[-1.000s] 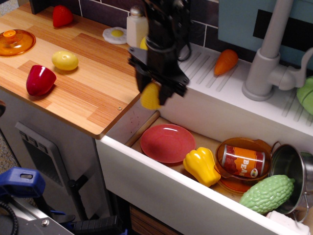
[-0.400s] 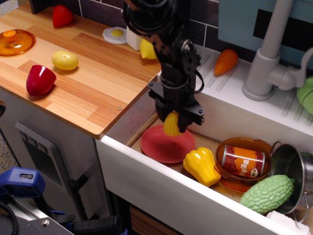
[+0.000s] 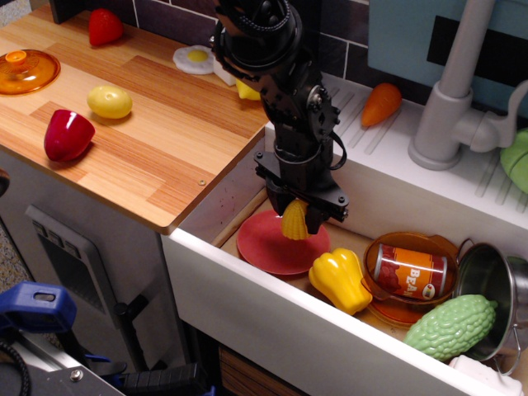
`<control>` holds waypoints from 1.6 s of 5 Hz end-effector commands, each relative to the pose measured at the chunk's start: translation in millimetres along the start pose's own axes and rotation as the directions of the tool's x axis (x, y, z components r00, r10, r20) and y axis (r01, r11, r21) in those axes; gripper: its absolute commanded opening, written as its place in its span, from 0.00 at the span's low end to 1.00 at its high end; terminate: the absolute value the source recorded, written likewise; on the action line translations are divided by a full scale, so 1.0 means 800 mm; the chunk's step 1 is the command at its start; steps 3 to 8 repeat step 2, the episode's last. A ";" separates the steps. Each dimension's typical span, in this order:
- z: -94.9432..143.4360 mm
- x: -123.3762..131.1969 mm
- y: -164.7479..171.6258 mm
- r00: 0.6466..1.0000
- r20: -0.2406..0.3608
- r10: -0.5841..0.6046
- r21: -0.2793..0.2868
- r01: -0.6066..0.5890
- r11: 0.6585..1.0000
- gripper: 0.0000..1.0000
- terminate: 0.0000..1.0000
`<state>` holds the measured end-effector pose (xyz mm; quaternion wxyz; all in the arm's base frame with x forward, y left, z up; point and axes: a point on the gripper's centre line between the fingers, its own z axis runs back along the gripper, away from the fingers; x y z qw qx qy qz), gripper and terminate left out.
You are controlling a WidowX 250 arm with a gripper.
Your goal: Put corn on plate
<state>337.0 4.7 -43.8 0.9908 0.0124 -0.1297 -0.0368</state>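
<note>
We see the gripper (image 3: 298, 216) reaching down into the sink basin, its two dark fingers (image 3: 316, 216) closed only as far as the corn (image 3: 294, 221) lets them, pinching the small yellow cone between them. The corn sits right in the jaws with its wide end pointing down and its narrower top tucked up between the fingers, so most of what we can see of it hangs just below the fingertips. Directly under it lies the plate (image 3: 266, 244), a round pink-red disc on the basin floor; the corn's lower end is over the plate's 2 o'clock part, and we cannot tell whether it is touching the plate's surface or hanging just above it. At 5 o'clock from the gripper, just beside the plate's edge, lies a yellow bell pepper (image 3: 340, 279), and further toward 4 o'clock an orange bowl (image 3: 412, 246) holds a can (image 3: 409, 272). A green bumpy gourd (image 3: 451, 326) rests against a metal pot (image 3: 493, 285) at the far right of the basin. On the wooden table (image 3: 148, 148), around 9 to 10 o'clock from the gripper and well apart from it, we find a lemon (image 3: 110, 101) and a red pepper (image 3: 68, 134).
</note>
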 end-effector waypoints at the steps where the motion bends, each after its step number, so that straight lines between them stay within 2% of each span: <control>1: 0.013 0.013 0.001 0.999 0.040 -0.004 0.011 0.004 1.000 1.00 0.00; 2: 0.013 0.013 0.001 0.999 0.040 -0.004 0.011 0.004 1.000 1.00 1.00; 8: 0.013 0.013 0.001 0.999 0.040 -0.004 0.011 0.004 1.000 1.00 1.00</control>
